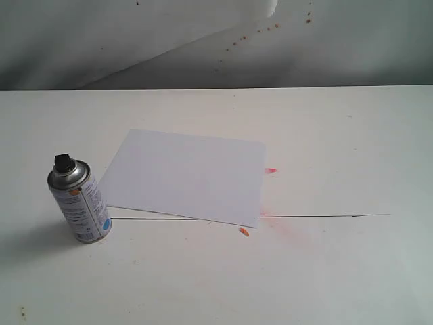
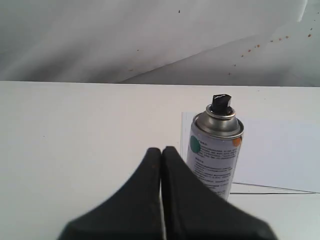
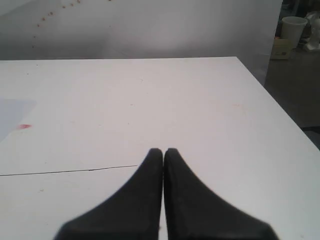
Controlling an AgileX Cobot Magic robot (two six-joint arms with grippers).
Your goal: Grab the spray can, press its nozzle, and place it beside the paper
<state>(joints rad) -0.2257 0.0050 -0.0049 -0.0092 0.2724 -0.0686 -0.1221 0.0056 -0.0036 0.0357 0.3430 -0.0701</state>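
Note:
The silver spray can (image 1: 82, 202) stands upright on the white table at the left, its black nozzle (image 1: 63, 162) on top. The white paper (image 1: 186, 176) lies flat just right of it, a small gap between them. In the left wrist view the spray can (image 2: 216, 150) with its nozzle (image 2: 220, 103) stands just beyond my left gripper (image 2: 162, 150), which is shut and empty; the paper (image 2: 280, 150) lies behind the can. My right gripper (image 3: 163, 151) is shut and empty over bare table. Neither gripper shows in the exterior view.
A thin dark line (image 1: 325, 216) runs across the table (image 1: 338, 135) under the paper's near edge. Orange-red stains (image 1: 270, 170) and a small orange mark (image 1: 243, 231) lie by the paper's right side. A speckled white backdrop (image 1: 203, 34) hangs behind. The table's right edge (image 3: 280, 110) drops off.

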